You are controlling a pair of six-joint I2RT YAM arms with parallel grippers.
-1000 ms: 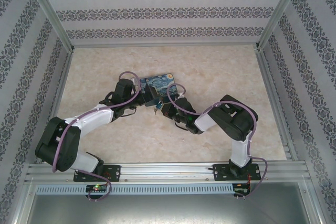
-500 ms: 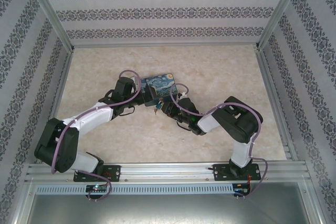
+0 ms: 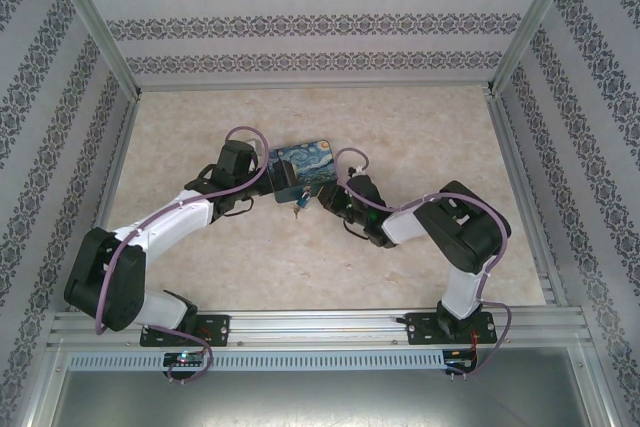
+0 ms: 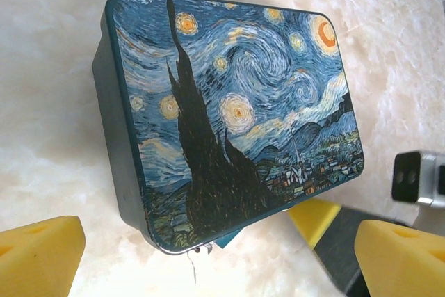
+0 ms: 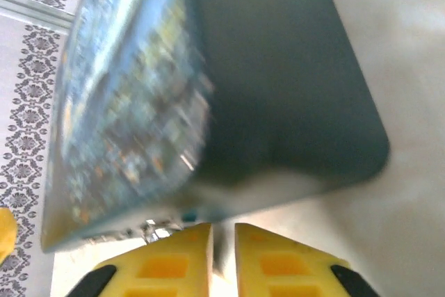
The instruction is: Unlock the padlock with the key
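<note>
Marble surface (image 3: 420, 137): the padlock (image 3: 298, 204) sits by the box (image 4: 236, 116), just ahead of the right claw (image 5: 222, 231), nearly together; left claw (image 3: 262, 185) wide apart.

- The left arm (image 3: 150, 237) reached from its base toward the left side of the tin box (image 3: 305, 169), its elbow folded low and outward.
- The left tool (image 4: 222, 262) faced the box's near corner, its yellow pads (image 4: 38, 255) spread wide and apart from the box.
- The right arm (image 3: 450, 237) bent sharply at the elbow and stretched toward the box's near right edge.
- The right tool (image 5: 222, 255) sat just beside the box's lower edge, its fingers (image 5: 174, 259) drawn almost together, a thin slit between them.
</note>
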